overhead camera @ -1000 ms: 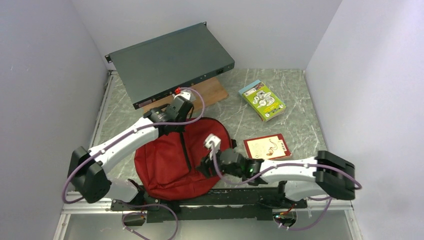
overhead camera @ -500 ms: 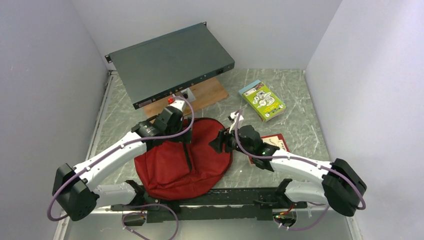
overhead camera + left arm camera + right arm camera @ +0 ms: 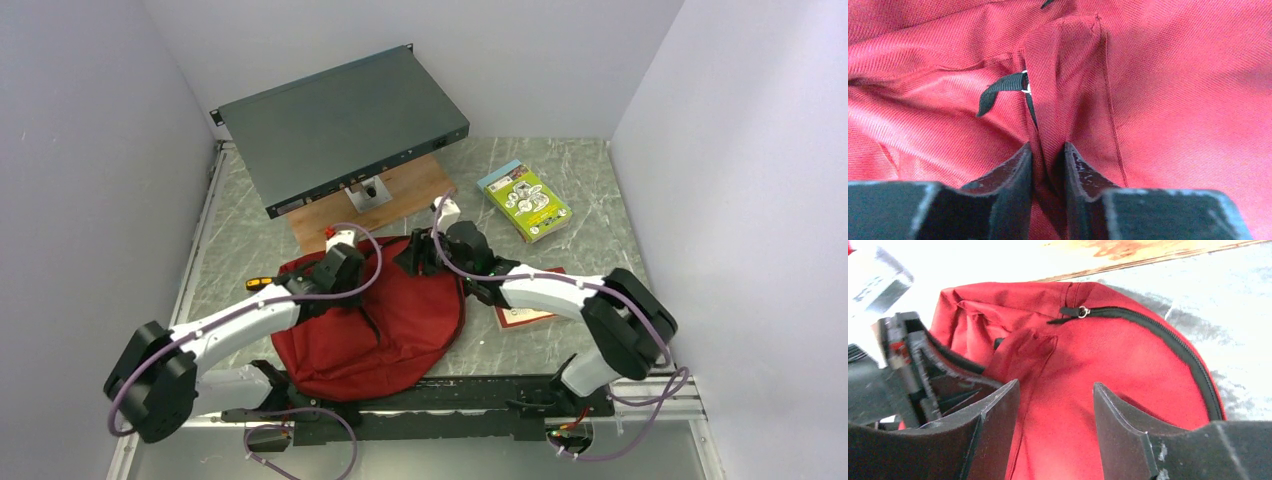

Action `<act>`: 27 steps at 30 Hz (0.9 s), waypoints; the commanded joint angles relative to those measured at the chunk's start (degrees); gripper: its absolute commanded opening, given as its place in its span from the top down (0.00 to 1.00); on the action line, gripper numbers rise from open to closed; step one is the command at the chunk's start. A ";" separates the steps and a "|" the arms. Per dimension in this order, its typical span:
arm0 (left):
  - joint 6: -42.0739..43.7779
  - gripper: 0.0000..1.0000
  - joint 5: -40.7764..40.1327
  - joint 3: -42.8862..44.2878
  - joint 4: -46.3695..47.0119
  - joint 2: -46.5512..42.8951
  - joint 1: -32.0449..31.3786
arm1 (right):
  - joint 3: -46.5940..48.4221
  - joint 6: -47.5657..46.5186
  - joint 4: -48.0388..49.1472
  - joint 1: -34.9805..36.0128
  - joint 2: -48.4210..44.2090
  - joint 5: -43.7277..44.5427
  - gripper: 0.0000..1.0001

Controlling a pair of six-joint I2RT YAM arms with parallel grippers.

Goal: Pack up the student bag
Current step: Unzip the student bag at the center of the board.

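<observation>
Now the student bag point(image 3: 385, 325), just in front of the rack unit point(image 3: 340, 125), is being pinched by a fold in the left gripper point(image 3: 1048, 159), while the right gripper point(image 3: 1055, 390), jaws spread, is being swung toward its rack-side zipper point(image 3: 1158, 334) for opening

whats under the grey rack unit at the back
A wooden board sticks out from under the near edge of the rack unit, with a small grey part on it. How far the board runs beneath, and anything else down there, is covered by the rack.
</observation>
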 commanded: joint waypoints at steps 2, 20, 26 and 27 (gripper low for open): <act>-5.16 0.84 0.40 -7.96 8.22 -7.05 0.07 | 5.95 -8.28 11.47 -0.19 7.32 -3.85 0.42; -5.58 1.00 3.23 -19.03 20.01 -15.23 0.16 | 23.18 -73.50 -10.77 -0.23 20.66 -12.16 0.47; -6.04 1.00 3.74 -21.31 20.80 -16.68 0.17 | 29.63 -79.65 -17.22 -0.22 25.23 -14.90 0.49; -6.05 1.00 3.80 -21.58 20.94 -16.98 0.16 | 30.63 -80.19 -18.31 -0.16 25.85 -15.03 0.49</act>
